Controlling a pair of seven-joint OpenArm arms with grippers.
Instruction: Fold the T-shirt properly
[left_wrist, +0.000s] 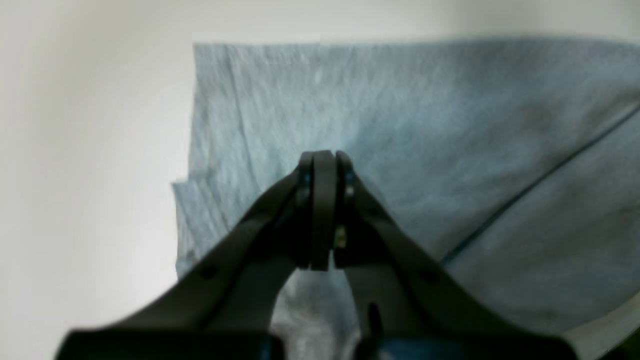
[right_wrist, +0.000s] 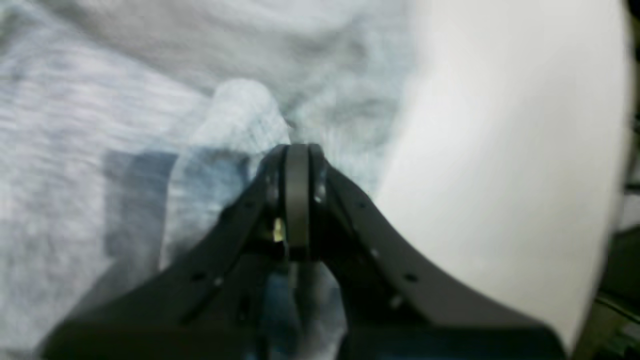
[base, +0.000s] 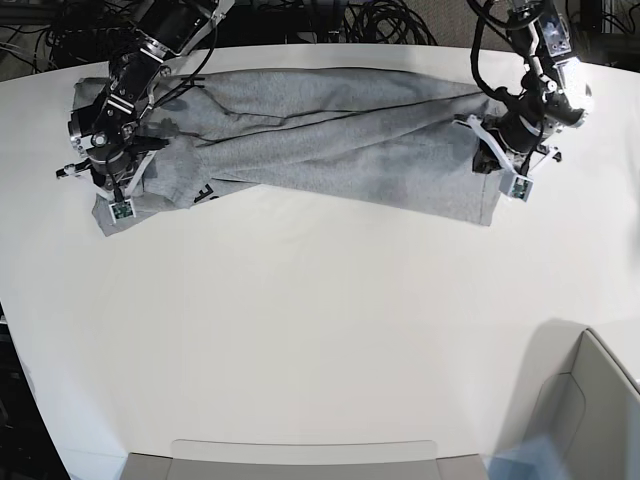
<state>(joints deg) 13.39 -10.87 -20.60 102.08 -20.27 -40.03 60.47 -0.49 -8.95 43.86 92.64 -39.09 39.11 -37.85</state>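
Observation:
The heather-grey T-shirt (base: 330, 140) lies stretched and twisted lengthwise across the far part of the white table (base: 300, 320). A bit of black lettering (base: 205, 193) shows near its left end. My left gripper (base: 490, 150) is at the shirt's right end. In the left wrist view it (left_wrist: 324, 159) is shut over the grey cloth (left_wrist: 425, 130), with cloth bunched under the jaws. My right gripper (base: 128, 168) is at the shirt's left end. In the right wrist view it (right_wrist: 298, 150) is shut, with a raised fold of the shirt (right_wrist: 235, 115) at its tips.
A grey bin (base: 590, 400) stands at the front right corner. A flat grey tray (base: 300, 455) lies along the front edge. Black cables (base: 380, 20) run behind the table's far edge. The table edge (right_wrist: 617, 150) is close on the right in the right wrist view.

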